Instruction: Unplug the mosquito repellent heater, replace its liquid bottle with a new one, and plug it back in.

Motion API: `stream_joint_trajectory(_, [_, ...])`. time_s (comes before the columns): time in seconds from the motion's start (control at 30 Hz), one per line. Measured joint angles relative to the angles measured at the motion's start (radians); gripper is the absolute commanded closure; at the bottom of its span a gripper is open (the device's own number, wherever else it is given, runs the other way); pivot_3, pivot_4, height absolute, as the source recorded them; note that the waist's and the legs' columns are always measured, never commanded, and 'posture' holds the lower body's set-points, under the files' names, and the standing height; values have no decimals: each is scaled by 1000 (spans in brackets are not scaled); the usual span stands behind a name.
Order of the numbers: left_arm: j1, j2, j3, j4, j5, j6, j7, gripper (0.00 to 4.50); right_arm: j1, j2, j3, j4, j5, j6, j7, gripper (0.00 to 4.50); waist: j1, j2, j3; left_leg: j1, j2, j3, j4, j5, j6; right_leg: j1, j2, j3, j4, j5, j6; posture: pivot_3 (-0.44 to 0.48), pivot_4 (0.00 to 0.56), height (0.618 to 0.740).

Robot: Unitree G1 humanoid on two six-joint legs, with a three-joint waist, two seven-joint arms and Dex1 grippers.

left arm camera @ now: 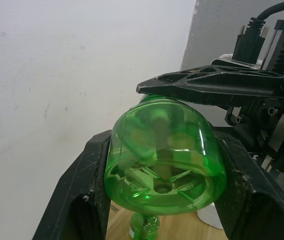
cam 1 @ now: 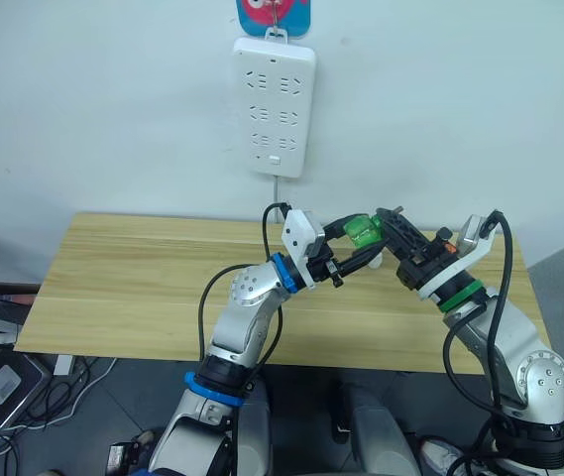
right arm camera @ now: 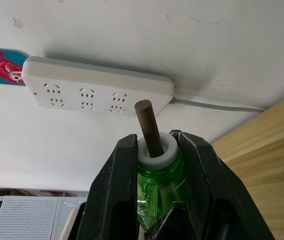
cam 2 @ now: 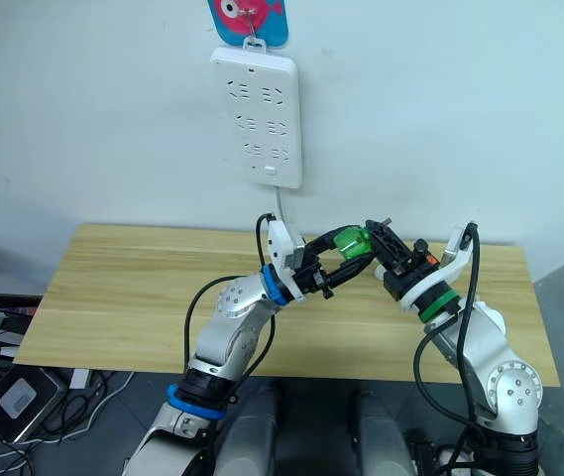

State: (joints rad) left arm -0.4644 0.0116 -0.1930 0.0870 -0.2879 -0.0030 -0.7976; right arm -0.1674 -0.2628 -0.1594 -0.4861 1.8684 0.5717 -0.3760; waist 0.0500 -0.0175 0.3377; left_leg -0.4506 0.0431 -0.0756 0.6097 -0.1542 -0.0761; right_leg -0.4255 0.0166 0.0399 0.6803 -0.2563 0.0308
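White wall with hanging power strip point(cam 1: 275, 104); wooden table point(cam 1: 123, 288) below. Green liquid bottle point(cam 1: 361, 234) held in mid-air above the table, clenched at its base by left hand point(cam 1: 353, 260) and at its neck by right hand point(right arm camera: 154, 192), brown wick exposed. Heater location undetermined. Risk: opposing pulls could snap the wick or drop the bottle.

We see the green liquid bottle point(cam 1: 361, 234), brown wick protruding from its white collar, held above the table.
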Motion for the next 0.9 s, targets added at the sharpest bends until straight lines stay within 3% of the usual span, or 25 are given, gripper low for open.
stream_joint_trajectory(0.5, [-3, -1, 0, 2, 14, -12, 13, 2229, -9, -10, 18, -2, -11, -25, 2, 3622, 0, 0, 0, 0, 0, 0, 0, 0, 0, 0, 0, 0, 0, 0, 0, 214, 295, 740])
stream_joint_trajectory(0.57, [-3, -1, 0, 2, 16, -18, 14, 1500, -10, -11, 19, -2, -11, -26, 3, 3622, 0, 0, 0, 0, 0, 0, 0, 0, 0, 0, 0, 0, 0, 0, 0, 214, 296, 740])
stream_joint_trajectory(0.73, [-3, -1, 1, 2, 21, -27, 32, 160, -9, -10, 20, 0, -12, -37, 2, 3622, 0, 0, 0, 0, 0, 0, 0, 0, 0, 0, 0, 0, 0, 0, 0, 212, 295, 740])
stream_joint_trajectory(0.9, [-4, -1, 0, 2, 20, -26, 41, 0, -10, -10, 14, 0, -10, -57, 1, 3622, 0, 0, 0, 0, 0, 0, 0, 0, 0, 0, 0, 0, 0, 0, 0, 209, 292, 740])
